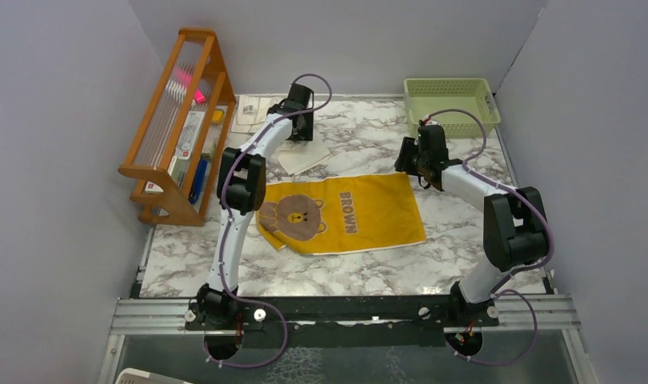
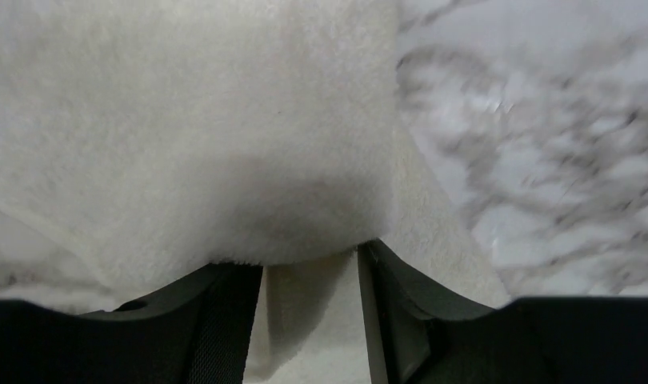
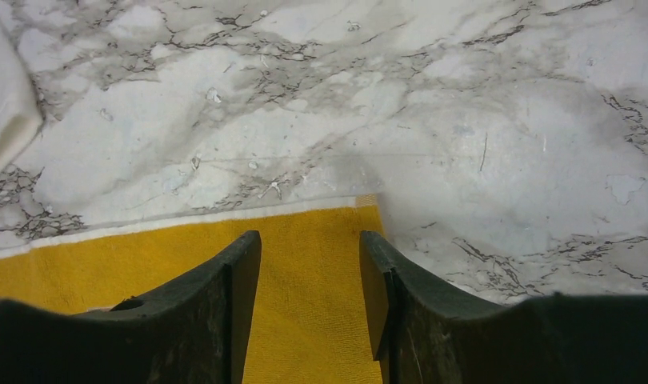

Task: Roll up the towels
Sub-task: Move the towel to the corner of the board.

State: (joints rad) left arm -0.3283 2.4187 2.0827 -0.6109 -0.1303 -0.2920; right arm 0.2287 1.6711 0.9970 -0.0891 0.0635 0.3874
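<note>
The mustard-yellow towel with a brown bear print lies flat mid-table. My right gripper hovers over its far right corner. In the right wrist view this gripper is open, with flat yellow cloth showing between its fingers. The cream towel lies rumpled behind the yellow one, under my left gripper. Cream pile fills the left wrist view. There the left gripper stands part open around a hanging fold of this towel, which does not fill the gap.
A wooden rack holding tools and small items stands at the left. A green basket sits at the back right corner. A pale printed sheet or cloth lies behind the left gripper. Grey walls enclose the marble table.
</note>
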